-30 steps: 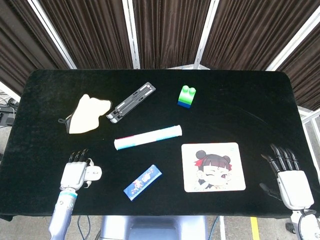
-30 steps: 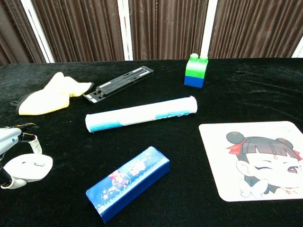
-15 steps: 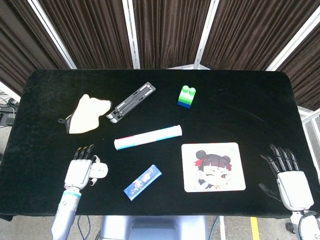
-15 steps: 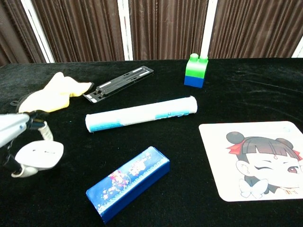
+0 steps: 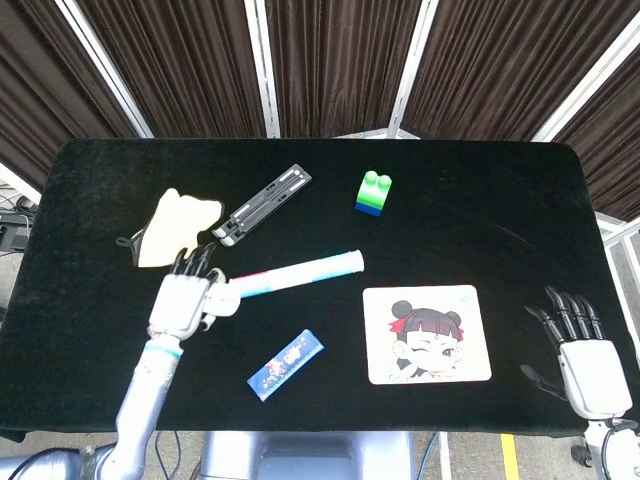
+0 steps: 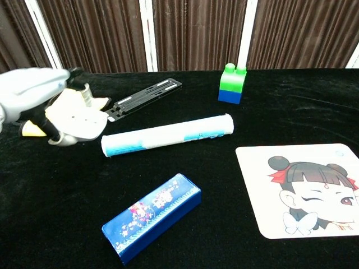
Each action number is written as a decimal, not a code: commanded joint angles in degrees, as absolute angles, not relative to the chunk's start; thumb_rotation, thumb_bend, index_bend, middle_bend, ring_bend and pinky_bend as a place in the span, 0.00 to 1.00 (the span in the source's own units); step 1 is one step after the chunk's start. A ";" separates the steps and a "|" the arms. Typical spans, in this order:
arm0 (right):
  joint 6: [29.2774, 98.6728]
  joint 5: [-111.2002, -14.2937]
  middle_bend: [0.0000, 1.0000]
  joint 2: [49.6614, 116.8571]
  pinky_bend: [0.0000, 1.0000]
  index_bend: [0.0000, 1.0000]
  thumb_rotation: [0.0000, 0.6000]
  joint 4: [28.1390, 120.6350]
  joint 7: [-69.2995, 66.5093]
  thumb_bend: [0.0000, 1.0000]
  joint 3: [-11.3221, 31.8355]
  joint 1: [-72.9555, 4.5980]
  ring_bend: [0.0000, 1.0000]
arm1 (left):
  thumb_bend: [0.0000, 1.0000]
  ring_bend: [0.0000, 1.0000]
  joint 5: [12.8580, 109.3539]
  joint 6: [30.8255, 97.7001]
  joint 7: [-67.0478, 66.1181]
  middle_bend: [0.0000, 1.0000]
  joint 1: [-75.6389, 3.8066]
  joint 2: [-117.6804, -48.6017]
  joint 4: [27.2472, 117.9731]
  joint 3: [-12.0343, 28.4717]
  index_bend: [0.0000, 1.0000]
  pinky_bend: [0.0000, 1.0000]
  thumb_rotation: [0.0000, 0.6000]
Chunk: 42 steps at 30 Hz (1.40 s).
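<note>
Left robot hand (image 5: pixel 183 300): raised above the bench (image 5: pixel 100 330), gripping a white computer mouse (image 6: pixel 74 122) against its thumb side, its other fingers (image 5: pixel 190 263) extended toward the far edge. The mouse sits at the inner side of the hand, facing the bench centre; in the chest view it shows as a rounded white shell, lifted off the black cloth, its long axis running roughly left to right and tilted slightly down toward the right; which end is the front cannot be told. It hangs just beside the left end of a white roll with teal print (image 5: pixel 296 274), which lies on a shallow diagonal, right end farther back. Behind the hand: a pale yellow cloth (image 5: pixel 172 228) and a black folding stand (image 5: pixel 263 204), set diagonally. Nearer the front edge: a blue patterned box (image 5: pixel 286 364), also diagonal. Right of centre: a cartoon-girl mouse pad (image 5: pixel 427 333); behind it a green-and-blue building block (image 5: pixel 373 192). Right robot hand (image 5: pixel 583 362): at the front right corner, fingers spread, holding nothing.
</note>
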State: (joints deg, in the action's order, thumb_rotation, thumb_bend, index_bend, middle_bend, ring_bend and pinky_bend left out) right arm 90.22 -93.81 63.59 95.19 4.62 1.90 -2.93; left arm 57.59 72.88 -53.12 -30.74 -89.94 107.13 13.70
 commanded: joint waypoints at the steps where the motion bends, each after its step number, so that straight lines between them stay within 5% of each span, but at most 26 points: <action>1: 90.16 -93.45 0.00 63.50 0.00 0.18 1.00 95.17 4.49 0.13 2.08 -2.94 0.00 | 0.39 0.00 57.30 69.40 -55.74 0.00 -35.32 -90.41 104.69 15.67 0.53 0.00 1.00; 31: 86.34 -85.43 0.00 62.34 0.00 0.18 1.00 92.79 -1.19 0.13 5.14 -3.92 0.00 | 0.39 0.00 45.02 52.68 -57.23 0.00 -66.69 -117.12 69.18 23.54 0.55 0.00 1.00; 37: 86.40 -85.38 0.00 62.18 0.00 0.18 1.00 92.75 -1.53 0.13 5.13 -3.83 0.00 | 0.38 0.00 45.17 51.84 -54.44 0.00 -69.37 -120.73 65.42 23.13 0.46 0.00 1.00; 42: 86.64 -85.65 0.00 62.24 0.00 0.18 1.00 92.71 -1.33 0.13 5.05 -3.76 0.00 | 0.25 0.00 45.55 52.56 -53.28 0.00 -69.46 -121.36 65.28 22.05 0.10 0.00 1.00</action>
State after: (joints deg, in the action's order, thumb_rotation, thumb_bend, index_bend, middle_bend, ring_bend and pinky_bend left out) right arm 86.65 -85.62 62.22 92.72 -1.37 5.09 -3.77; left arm 45.68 52.34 -53.45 -69.57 -121.33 65.11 22.19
